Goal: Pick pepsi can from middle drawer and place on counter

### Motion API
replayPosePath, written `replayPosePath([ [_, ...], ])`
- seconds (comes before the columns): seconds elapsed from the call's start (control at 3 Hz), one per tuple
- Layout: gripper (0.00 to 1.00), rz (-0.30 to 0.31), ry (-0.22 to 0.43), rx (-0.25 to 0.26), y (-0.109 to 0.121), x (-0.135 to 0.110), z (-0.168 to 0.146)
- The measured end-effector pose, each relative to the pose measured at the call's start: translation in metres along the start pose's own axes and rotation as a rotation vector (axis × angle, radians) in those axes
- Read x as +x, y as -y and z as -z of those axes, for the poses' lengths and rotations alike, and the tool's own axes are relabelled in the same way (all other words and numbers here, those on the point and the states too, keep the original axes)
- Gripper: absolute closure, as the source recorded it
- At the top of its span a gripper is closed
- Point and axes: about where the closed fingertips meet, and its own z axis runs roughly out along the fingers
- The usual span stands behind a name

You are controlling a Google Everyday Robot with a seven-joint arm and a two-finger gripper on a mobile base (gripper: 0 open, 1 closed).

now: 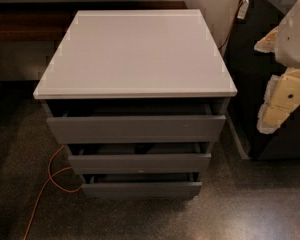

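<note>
The counter [135, 49] is the pale-grey glossy top of the grey drawer cabinet, and nothing stands on it. Below it are three drawers, all pulled out a little. The middle drawer [140, 163] has a low flat front, and only a narrow dark slot of its inside shows. The pepsi can is hidden. My gripper [286, 96], white and cream, hangs at the right edge of the view. It is to the right of the cabinet, higher than the counter, and touches nothing.
The taller top drawer [135, 128] and the bottom drawer [142, 189] are also slightly open. A black cabinet [250, 74] stands close on the right behind my arm. An orange cable [50, 179] loops on the speckled floor at the left. A dark wooden ledge [25, 24] runs behind.
</note>
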Motion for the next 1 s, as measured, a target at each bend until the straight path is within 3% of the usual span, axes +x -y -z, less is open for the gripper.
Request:
replayPosePath([
  [0.33,0.0,0.0,0.0,0.0,0.0,0.0,0.0],
  [1.0,0.0,0.082,0.1,-0.03,-0.023,-0.026,-0.031],
])
